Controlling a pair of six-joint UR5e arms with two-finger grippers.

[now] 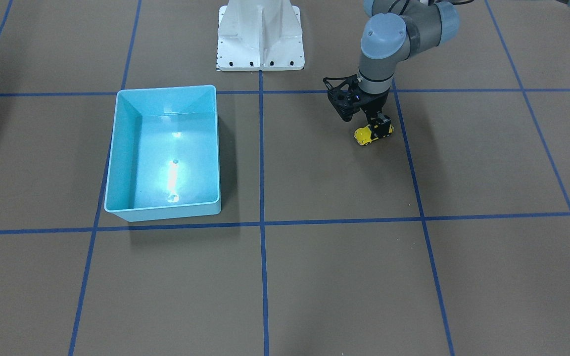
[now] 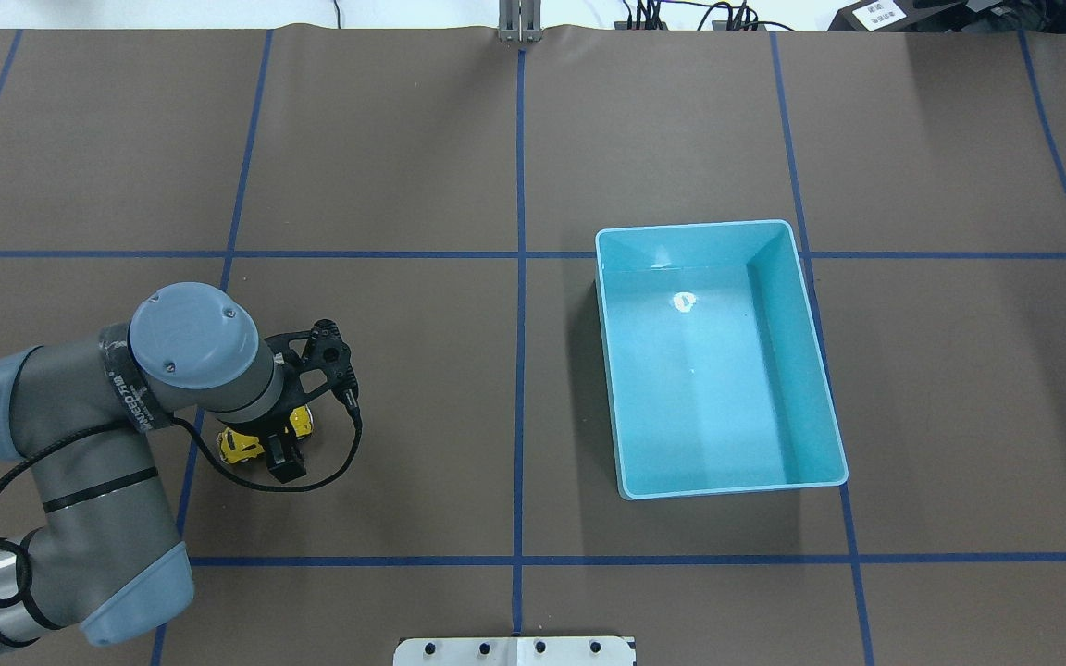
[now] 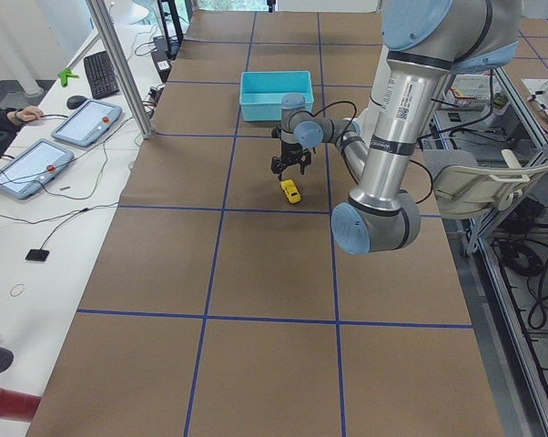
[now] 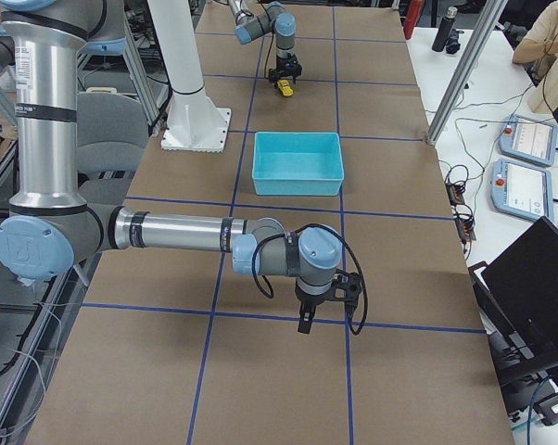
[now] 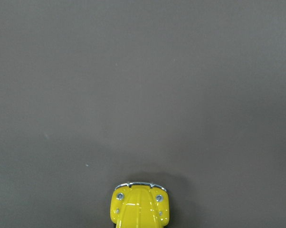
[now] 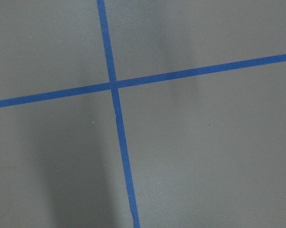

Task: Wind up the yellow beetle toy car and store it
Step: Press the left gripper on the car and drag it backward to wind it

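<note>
The yellow beetle toy car (image 1: pixel 364 135) stands on the brown table near the robot's left side. It also shows in the overhead view (image 2: pixel 239 448), the left side view (image 3: pixel 291 191) and the right side view (image 4: pixel 285 89). My left gripper (image 1: pixel 378 129) points down over the car's middle with a finger on each side, and is open. The left wrist view shows only the car's rounded end (image 5: pixel 140 208) on the table. My right gripper (image 4: pixel 318 311) hangs low over the table far from the car; I cannot tell whether it is open or shut.
The open, empty blue bin (image 1: pixel 166 89) stands on the table toward the robot's right, well apart from the car (image 2: pixel 709 225). Blue tape lines cross the table. The white robot base (image 1: pixel 260 34) is at the table's back edge.
</note>
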